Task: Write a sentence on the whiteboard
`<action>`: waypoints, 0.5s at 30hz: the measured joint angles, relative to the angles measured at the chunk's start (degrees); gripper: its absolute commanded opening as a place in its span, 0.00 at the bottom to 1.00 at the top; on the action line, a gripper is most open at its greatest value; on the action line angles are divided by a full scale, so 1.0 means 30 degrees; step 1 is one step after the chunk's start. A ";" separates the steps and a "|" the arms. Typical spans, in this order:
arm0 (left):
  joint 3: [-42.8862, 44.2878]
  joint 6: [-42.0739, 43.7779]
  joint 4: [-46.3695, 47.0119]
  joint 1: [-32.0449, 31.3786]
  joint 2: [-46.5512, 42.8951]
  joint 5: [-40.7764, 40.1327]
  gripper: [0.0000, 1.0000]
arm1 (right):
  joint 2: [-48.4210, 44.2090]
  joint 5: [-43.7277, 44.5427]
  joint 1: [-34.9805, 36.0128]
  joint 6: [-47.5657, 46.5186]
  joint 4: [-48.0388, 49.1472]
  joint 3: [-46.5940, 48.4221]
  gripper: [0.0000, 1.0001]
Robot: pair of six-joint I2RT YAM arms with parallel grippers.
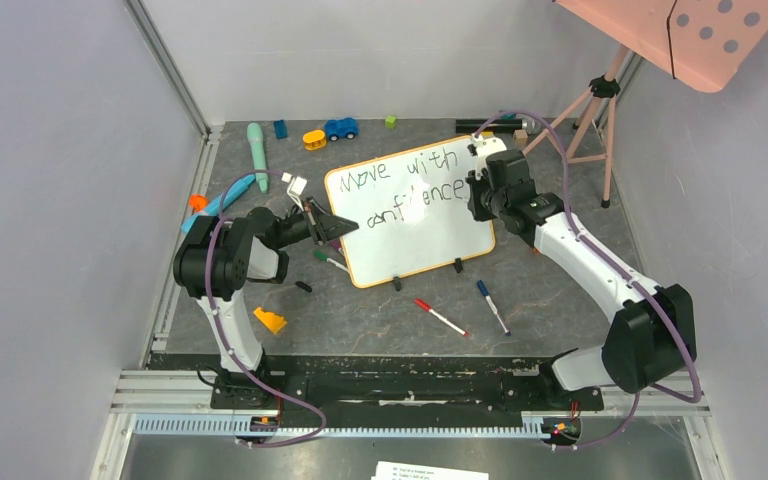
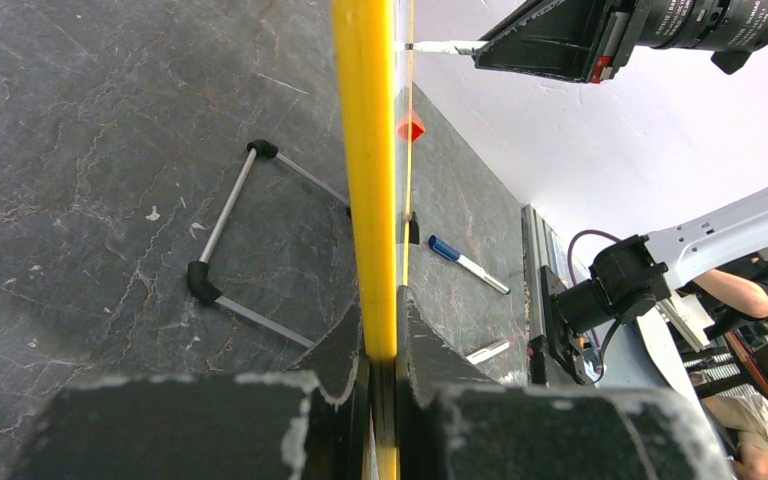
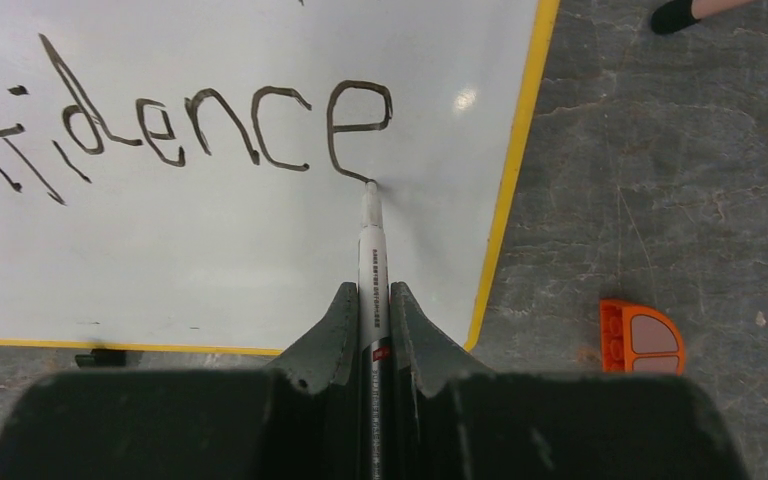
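The whiteboard (image 1: 430, 235) with its orange frame stands tilted mid-table. It bears the sentence (image 1: 405, 178) "Move with confidence" in dark marker. My left gripper (image 1: 338, 228) is shut on the board's left frame edge (image 2: 365, 180). My right gripper (image 1: 479, 193) is shut on a white marker (image 3: 371, 270). The marker's tip touches the board at the foot of the last "e" (image 3: 355, 125). In the left wrist view the marker (image 2: 442, 47) meets the board from the right gripper at the top.
A red marker (image 1: 440, 317) and a blue marker (image 1: 492, 306) lie in front of the board. An orange block (image 3: 640, 336) lies right of it. Toys, a teal tool (image 1: 257, 150) and a pink tripod (image 1: 600, 110) stand at the back. A wire stand (image 2: 222, 235) lies behind the board.
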 measured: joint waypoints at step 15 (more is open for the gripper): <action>0.0007 0.0007 0.0015 0.0000 0.0000 0.0036 0.02 | -0.0918 0.0372 -0.0007 -0.0189 -0.0568 0.1574 0.00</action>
